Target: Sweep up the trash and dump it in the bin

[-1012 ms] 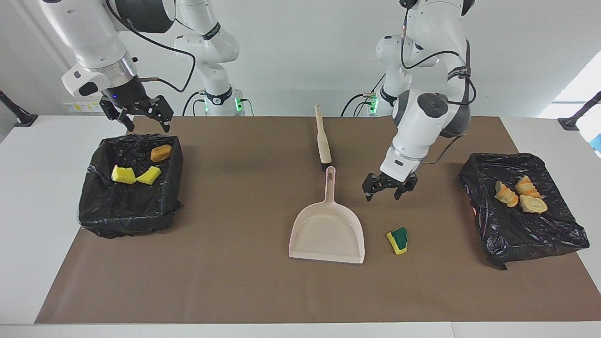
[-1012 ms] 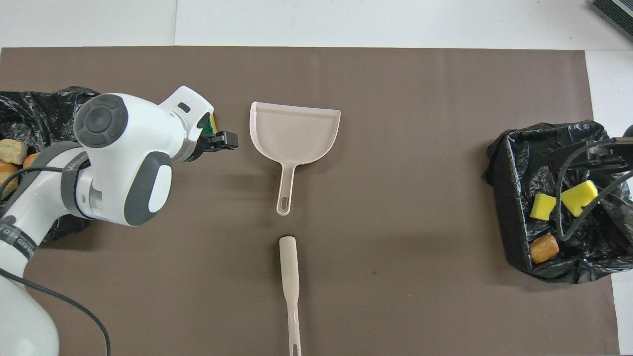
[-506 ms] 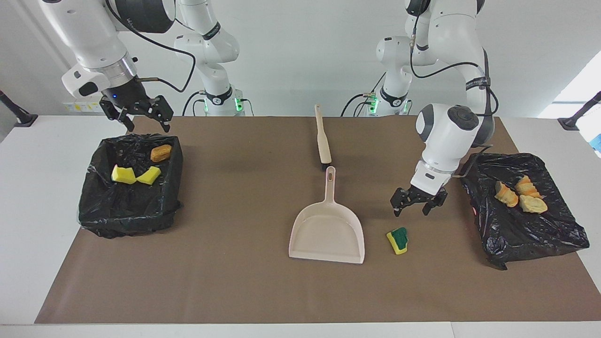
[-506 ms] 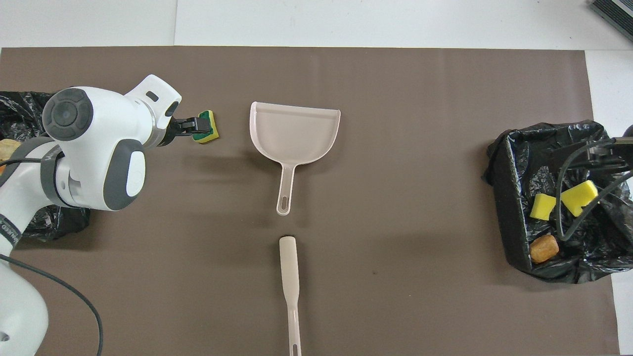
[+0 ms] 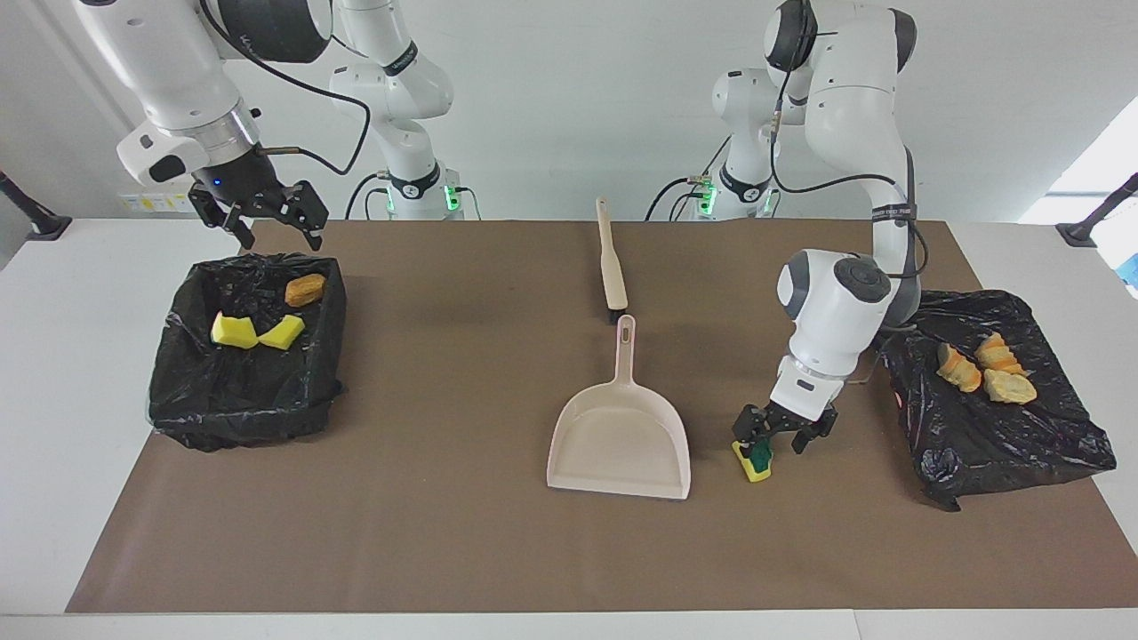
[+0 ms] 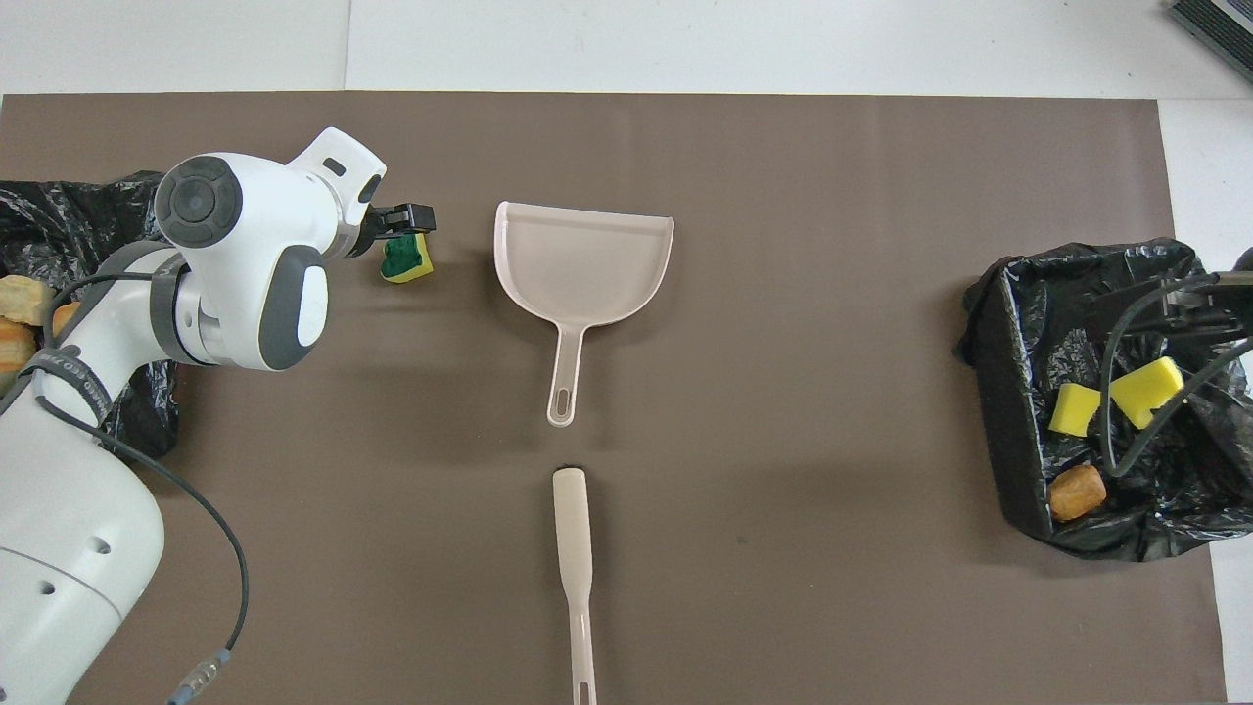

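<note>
Your tabletop (image 5: 53, 373) carries a brown mat (image 5: 444, 551) with a black-lined bin (image 5: 244, 404) at the right arm's end and a second black-lined bin (image 5: 1005, 444) at the left arm's end. Your left gripper (image 5: 782, 431) is low over the mat, jaws open and at the green-and-yellow sponge (image 5: 756, 460), which lies on the mat just beside the beige dustpan (image 5: 622, 440). Whether the jaws touch the sponge, you cannot tell. Your right gripper (image 5: 262, 213) hangs, jaws open and empty, high over its bin. Below those jaws lie two yellow sponge bits (image 5: 256, 331) and a brown lump (image 5: 305, 289). In the bin beside the left jaws sit three tan bread-like lumps (image 5: 985, 367). The brush (image 5: 612, 267) lies on the mat, nearer the robots than the dustpan's handle.
</note>
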You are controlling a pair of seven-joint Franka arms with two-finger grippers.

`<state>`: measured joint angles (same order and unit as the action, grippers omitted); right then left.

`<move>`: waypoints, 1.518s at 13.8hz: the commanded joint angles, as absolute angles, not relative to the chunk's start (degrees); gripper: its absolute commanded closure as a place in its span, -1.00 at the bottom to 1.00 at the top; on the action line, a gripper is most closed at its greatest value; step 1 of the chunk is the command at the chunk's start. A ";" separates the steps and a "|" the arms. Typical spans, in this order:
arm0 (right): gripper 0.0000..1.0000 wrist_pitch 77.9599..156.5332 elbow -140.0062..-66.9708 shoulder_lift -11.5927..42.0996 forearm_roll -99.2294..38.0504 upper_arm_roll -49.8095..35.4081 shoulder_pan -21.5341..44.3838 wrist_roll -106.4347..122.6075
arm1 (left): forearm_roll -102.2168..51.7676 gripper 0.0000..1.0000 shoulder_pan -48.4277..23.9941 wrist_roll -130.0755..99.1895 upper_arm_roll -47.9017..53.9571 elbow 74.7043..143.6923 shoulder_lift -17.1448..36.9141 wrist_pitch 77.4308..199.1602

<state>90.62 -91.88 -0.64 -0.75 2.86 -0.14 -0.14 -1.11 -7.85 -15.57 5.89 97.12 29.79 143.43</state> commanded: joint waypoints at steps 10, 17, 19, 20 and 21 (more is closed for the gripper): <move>-1.00 90.97 -93.08 -1.58 -1.58 2.72 -0.35 -0.09 | 2.90 1.00 -8.18 -16.00 5.80 96.50 29.63 135.20; -1.00 90.97 -93.08 -1.58 -1.58 2.72 -0.35 -0.09 | 5.35 1.00 -0.99 -5.64 5.80 95.54 17.86 124.54; -1.00 90.97 -93.08 -1.58 -1.58 2.72 -0.35 -0.09 | 5.36 1.00 4.28 1.10 5.80 95.02 15.56 122.88; -1.00 90.97 -93.08 -1.67 -1.58 2.72 -0.35 -0.09 | 5.01 1.00 6.66 4.88 5.80 93.44 15.64 121.48; -1.00 90.88 -93.08 -1.58 -1.67 2.72 -0.35 -0.09 | 4.92 1.00 8.51 6.92 5.71 91.60 16.17 120.51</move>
<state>90.62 -91.89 -0.64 -0.76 2.86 -0.14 -0.14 4.56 4.58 2.04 5.11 94.25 16.04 123.33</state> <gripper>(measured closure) 0.000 0.930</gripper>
